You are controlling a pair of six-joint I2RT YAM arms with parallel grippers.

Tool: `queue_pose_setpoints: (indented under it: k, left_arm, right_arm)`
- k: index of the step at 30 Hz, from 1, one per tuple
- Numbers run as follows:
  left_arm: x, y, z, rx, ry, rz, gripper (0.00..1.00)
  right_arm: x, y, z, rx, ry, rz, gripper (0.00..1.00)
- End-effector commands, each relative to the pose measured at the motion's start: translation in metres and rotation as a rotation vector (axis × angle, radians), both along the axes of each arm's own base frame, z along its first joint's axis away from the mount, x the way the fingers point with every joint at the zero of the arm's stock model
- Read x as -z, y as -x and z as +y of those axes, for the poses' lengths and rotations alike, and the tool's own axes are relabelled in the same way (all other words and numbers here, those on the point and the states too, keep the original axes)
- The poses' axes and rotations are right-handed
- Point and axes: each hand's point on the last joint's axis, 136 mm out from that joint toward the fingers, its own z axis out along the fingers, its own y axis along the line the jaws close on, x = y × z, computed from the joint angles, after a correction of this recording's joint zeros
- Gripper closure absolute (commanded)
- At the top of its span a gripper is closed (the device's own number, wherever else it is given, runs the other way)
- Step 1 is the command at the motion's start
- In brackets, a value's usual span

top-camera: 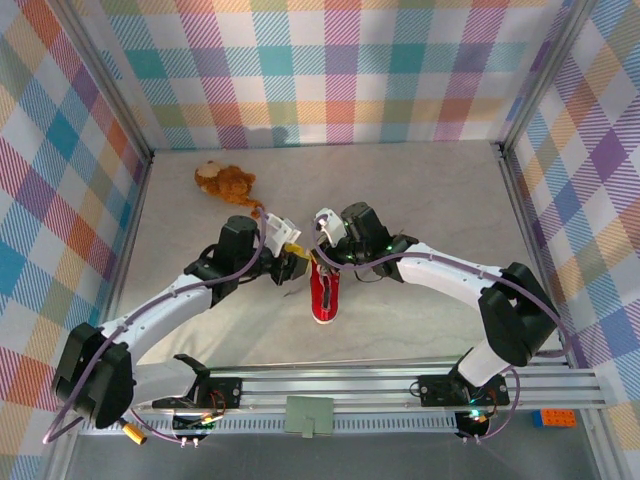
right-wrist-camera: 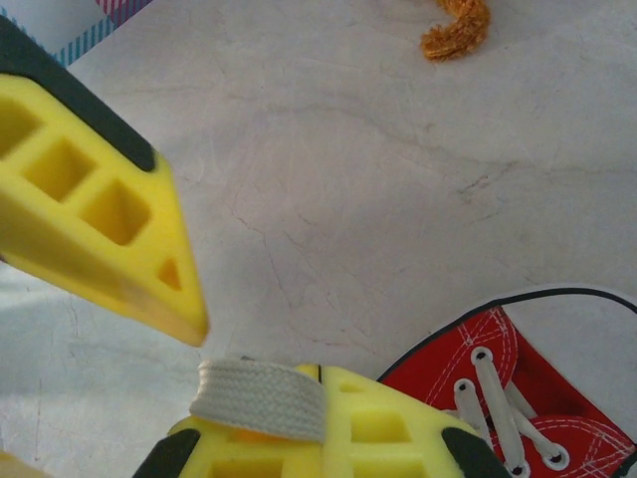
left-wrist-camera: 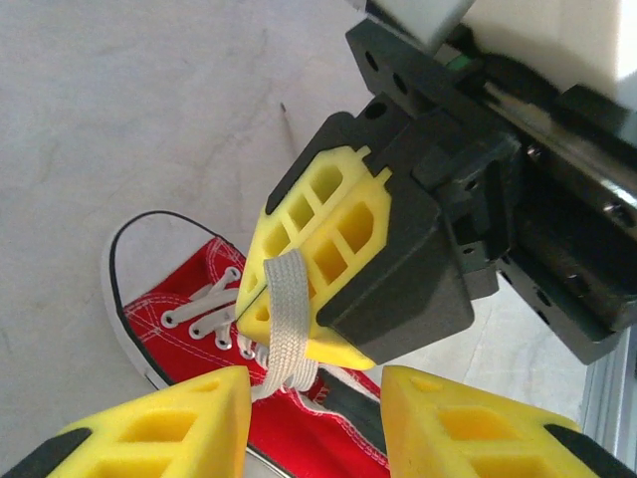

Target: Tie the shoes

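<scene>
The red sneaker (top-camera: 324, 291) lies on the pale table between both arms, toe toward the near edge. My right gripper (top-camera: 320, 262) hovers over its laced top, shut on a flat white lace (left-wrist-camera: 288, 321) that runs from its yellow fingertips down to the eyelets. The same lace (right-wrist-camera: 261, 398) drapes over the right gripper (right-wrist-camera: 320, 376) in the right wrist view, with the shoe (right-wrist-camera: 518, 383) beyond. My left gripper (left-wrist-camera: 317, 383) is open just beside it, its yellow fingers (left-wrist-camera: 169, 423) either side of the shoe's (left-wrist-camera: 189, 309) opening, gripping nothing.
A brown plush toy (top-camera: 225, 181) lies at the far left of the table; its tail (right-wrist-camera: 456, 30) shows in the right wrist view. Plaid walls enclose three sides. An aluminium rail (top-camera: 400, 385) carries the arm bases at the near edge.
</scene>
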Motion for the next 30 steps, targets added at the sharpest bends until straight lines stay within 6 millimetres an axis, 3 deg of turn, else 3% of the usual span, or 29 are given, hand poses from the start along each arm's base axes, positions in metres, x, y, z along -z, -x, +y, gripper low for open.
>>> queue_pose_setpoints:
  k: [1,5,10,12,17,20,25,30]
  left_arm:
    - [-0.006,-0.004,-0.009,0.061,0.017,-0.040,0.61]
    - [0.003,-0.004,-0.014,0.093,0.009,-0.012,0.65]
    - [0.000,-0.002,-0.018,0.129,0.023,-0.004,0.97]
    - [-0.005,-0.002,-0.019,0.128,0.029,-0.010,1.00]
    - [-0.014,0.000,-0.014,0.106,0.032,-0.017,1.00]
    - [-0.021,-0.001,-0.012,0.085,0.040,-0.016,1.00]
    - [-0.024,-0.002,-0.012,0.069,0.047,-0.010,1.00]
    - [-0.023,-0.002,-0.010,0.068,0.034,-0.005,1.00]
  right_arm:
    - [-0.012,0.011,0.003,-0.064,-0.023,-0.018,1.00]
    - [-0.015,0.023,0.007,-0.136,-0.053,-0.023,1.00]
    - [-0.015,0.029,0.006,-0.169,-0.048,-0.028,1.00]
    - [-0.013,0.029,0.003,-0.164,-0.033,-0.026,0.99]
    - [-0.012,0.028,-0.007,-0.121,0.001,-0.015,0.79]
    - [-0.014,0.029,-0.018,-0.077,0.022,-0.005,0.59]
    - [-0.014,0.028,-0.055,0.060,0.078,0.035,0.50]
    - [0.006,0.006,-0.118,0.408,0.195,0.204,0.42]
